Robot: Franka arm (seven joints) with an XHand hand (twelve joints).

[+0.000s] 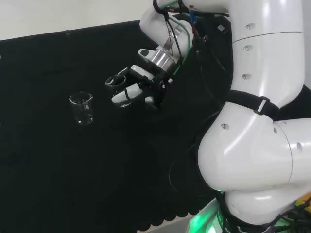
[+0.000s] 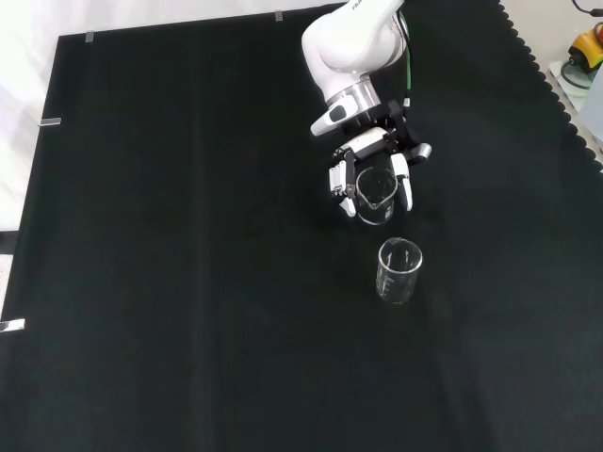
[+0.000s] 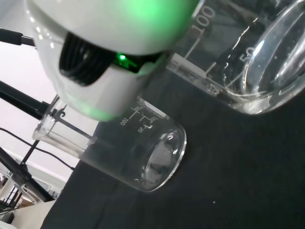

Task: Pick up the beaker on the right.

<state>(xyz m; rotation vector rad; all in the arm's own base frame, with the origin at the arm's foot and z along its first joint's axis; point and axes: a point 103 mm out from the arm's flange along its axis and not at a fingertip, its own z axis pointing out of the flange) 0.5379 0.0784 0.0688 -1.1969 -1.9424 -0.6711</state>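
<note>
The beaker that the hand grips is clear glass, cylindrical, with a pouring spout and printed graduation marks; in the front view it sits between the white-tipped fingers, near the middle of the table, and whether its base touches the cloth cannot be told. In the head view the beaker shows as a rim between the curled fingers, to the left of the arm's white links. A second beaker of the same clear glass stands upright and apart, just below the held one in the front view and to the left of the hand in the head view. The wrist view shows both close up, the held beaker and the free one. The table is covered in matte black cloth with a scalloped edge; pale surface lies beyond it. The hand's black and white fingers are curled around the beaker's wall, clamped on it.
</note>
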